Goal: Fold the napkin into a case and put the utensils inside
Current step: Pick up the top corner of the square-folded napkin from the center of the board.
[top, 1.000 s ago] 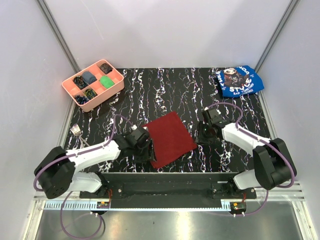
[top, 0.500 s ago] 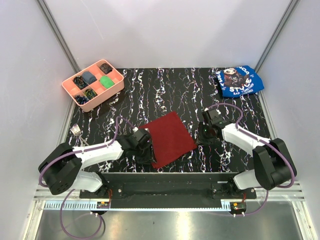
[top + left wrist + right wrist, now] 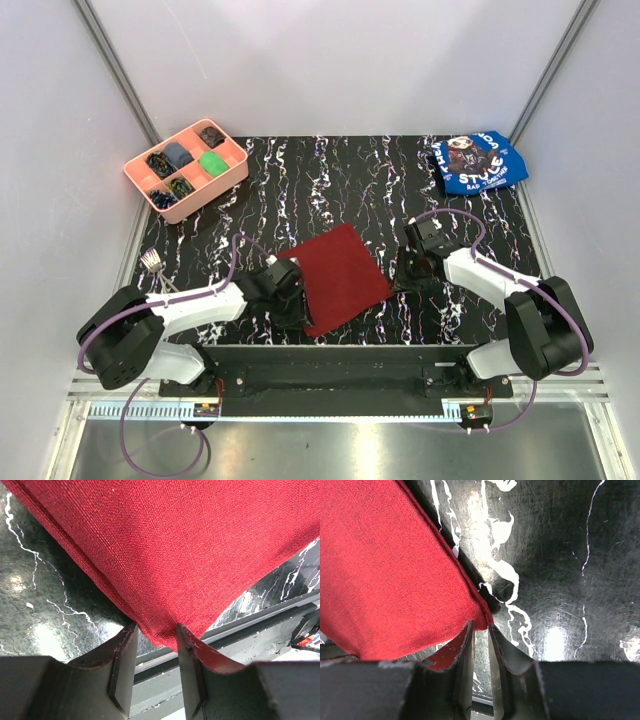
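Maroon napkin (image 3: 340, 278); blue cloth (image 3: 479, 162) (wht "STYLE")

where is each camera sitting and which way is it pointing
Top external: above and behind the robot, looking down on the table; both arms, left gripper and right gripper show.
Left wrist: on the left wrist, low, facing the napkin's near corner; its own two fingers show.
Right wrist: on the right wrist, facing the napkin's right corner; its own two fingers show.
Shared: all three see the dark red napkin.
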`<action>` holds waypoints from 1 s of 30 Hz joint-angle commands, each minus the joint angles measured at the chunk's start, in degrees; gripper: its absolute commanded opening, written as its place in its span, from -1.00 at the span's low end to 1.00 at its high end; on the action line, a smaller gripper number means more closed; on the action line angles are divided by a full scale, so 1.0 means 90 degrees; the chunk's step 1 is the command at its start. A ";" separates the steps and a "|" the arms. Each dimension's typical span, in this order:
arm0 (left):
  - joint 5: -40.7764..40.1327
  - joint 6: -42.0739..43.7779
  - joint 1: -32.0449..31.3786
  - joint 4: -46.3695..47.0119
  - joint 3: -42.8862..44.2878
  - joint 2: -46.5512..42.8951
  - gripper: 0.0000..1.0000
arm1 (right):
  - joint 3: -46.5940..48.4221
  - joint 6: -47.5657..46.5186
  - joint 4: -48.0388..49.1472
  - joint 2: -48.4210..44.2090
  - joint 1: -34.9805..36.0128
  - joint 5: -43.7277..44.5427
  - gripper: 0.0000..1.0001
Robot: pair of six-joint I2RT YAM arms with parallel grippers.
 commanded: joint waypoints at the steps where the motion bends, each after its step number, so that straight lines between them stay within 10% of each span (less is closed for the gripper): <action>1: 0.0121 -0.0088 -0.0069 0.0297 -0.0018 -0.0003 -0.21 | -0.0033 0.0037 0.0185 0.0029 -0.0036 -0.0118 -0.48; 10: 0.0121 -0.0117 -0.0108 0.0307 0.0021 0.0026 -0.19 | -0.0052 0.0046 0.0312 0.0127 -0.0036 -0.0274 -0.51; 18: 0.0238 -0.0234 -0.0264 0.0580 0.0060 0.0250 -0.24 | -0.0013 0.0027 0.0137 -0.0224 -0.0036 -0.0129 -0.99; 30: 0.0668 -0.0820 -0.1162 0.1450 0.0557 0.0973 -0.34 | 0.0553 -0.0656 -0.0303 -0.0567 -0.0153 0.0106 -1.00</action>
